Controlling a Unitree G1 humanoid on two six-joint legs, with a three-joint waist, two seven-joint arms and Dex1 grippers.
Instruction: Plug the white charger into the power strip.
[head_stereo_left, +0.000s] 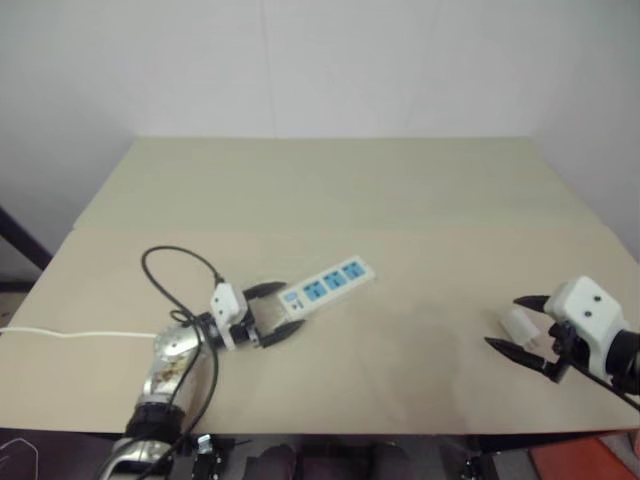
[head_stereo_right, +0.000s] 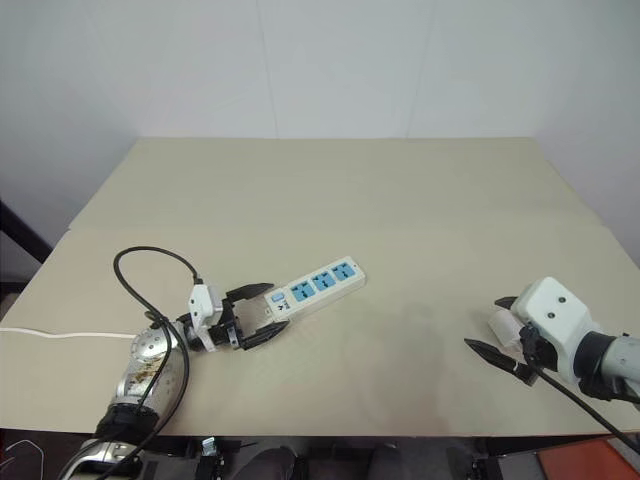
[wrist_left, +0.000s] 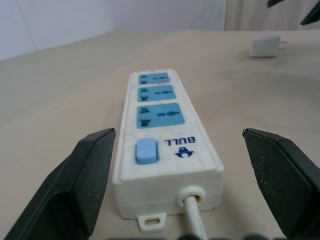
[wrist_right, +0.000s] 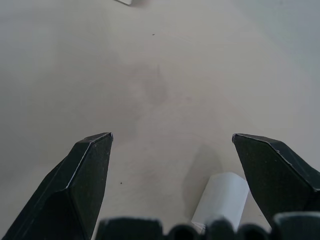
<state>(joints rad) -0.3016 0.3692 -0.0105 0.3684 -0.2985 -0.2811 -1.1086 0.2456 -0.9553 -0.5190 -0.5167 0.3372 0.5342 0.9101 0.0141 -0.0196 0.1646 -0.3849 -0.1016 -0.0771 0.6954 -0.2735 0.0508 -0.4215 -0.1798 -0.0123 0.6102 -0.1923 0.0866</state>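
White charger (head_stereo_left: 517, 324) lies on the beige surface (head_stereo_left: 330, 190) toward the right front, seen from the head cameras just between the spread black fingers of the right pincer (head_stereo_left: 515, 325), which hangs wide open around it without visibly touching. The power strip (head_stereo_left: 327, 284) lies left of centre, set diagonally, its three blue socket faces up and its cord end toward the left pincer (head_stereo_left: 277, 312). That pincer is also wide open, its fingers standing to either side of the strip's near end. A thin white cord (head_stereo_left: 60, 334) trails off toward the surface's left edge. Between strip and charger the surface is bare, and the far half, up to the back edge by the wall, is open. In the left wrist view, the strip runs away from the camera between the two black fingers (wrist_left: 75, 185), with a clear gap on each side; its blue switch (wrist_left: 146, 151) sits nearest, and the charger rests well beyond. In the right wrist view, the charger's rounded white body (wrist_right: 222, 200) lies close to one finger (wrist_right: 275, 175), with bare surface stretching ahead.
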